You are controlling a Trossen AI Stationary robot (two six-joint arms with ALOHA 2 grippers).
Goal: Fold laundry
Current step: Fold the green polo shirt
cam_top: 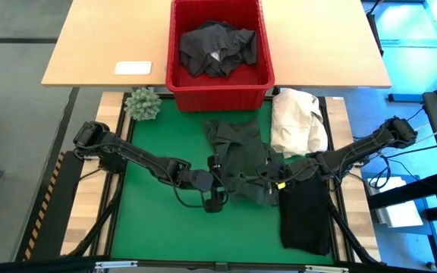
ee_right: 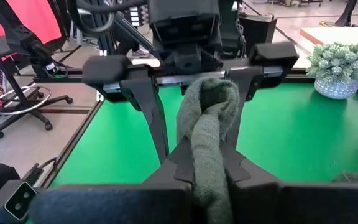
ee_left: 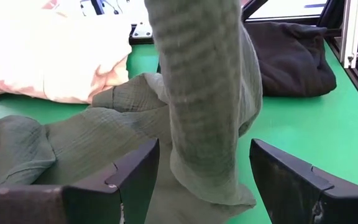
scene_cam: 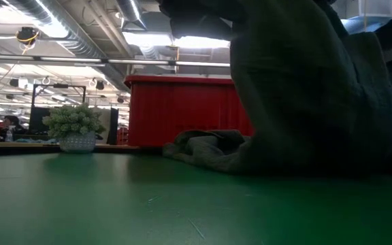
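A dark green garment is partly raised over the middle of the green mat. Its far part lies crumpled on the mat. My right gripper is shut on it above the mat's middle. From there a bunched strip hangs down. My left gripper faces it from the table's left. It is open, with one finger on either side of the strip and a gap showing on both sides. More dark garments lie in the red basket. My right gripper pinches a bunched fold of the dark green garment between its two fingers. It comes nearly level from the table's right. The cloth humps up over the fingertips and hangs below them, while the garment's far part stays on the mat.
A cream-white cloth heap lies at the mat's far right. A folded black garment lies near the front right. A small potted plant stands at the far left corner. Bare green mat stretches at the near left.
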